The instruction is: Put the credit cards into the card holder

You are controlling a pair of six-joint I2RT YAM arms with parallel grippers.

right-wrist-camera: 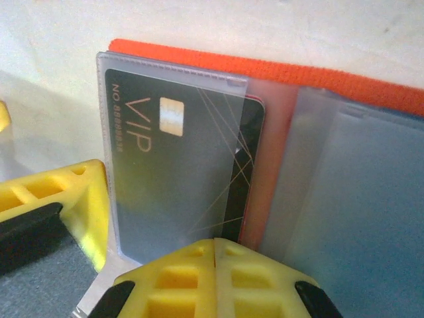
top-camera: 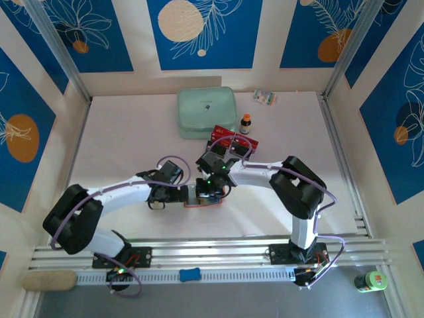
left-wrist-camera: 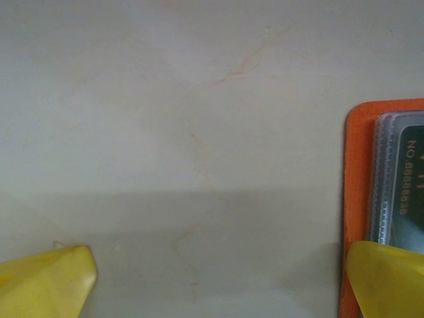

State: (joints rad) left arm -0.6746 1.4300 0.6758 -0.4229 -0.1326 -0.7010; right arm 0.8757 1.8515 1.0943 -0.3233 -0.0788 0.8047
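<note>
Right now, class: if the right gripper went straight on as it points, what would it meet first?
The clear pocket with the black VIP card, inside the orange card holder. The shut right gripper seems nearly against it, though depth is unclear.

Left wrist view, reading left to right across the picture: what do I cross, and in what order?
Yellow fingertip at the lower left → bare table → orange edge of the card holder → clear pocket → dark credit card inside that pocket, at the right edge.

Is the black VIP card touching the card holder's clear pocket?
Touching. The right wrist view shows the black VIP card partly inside the card holder's clear pocket.
</note>
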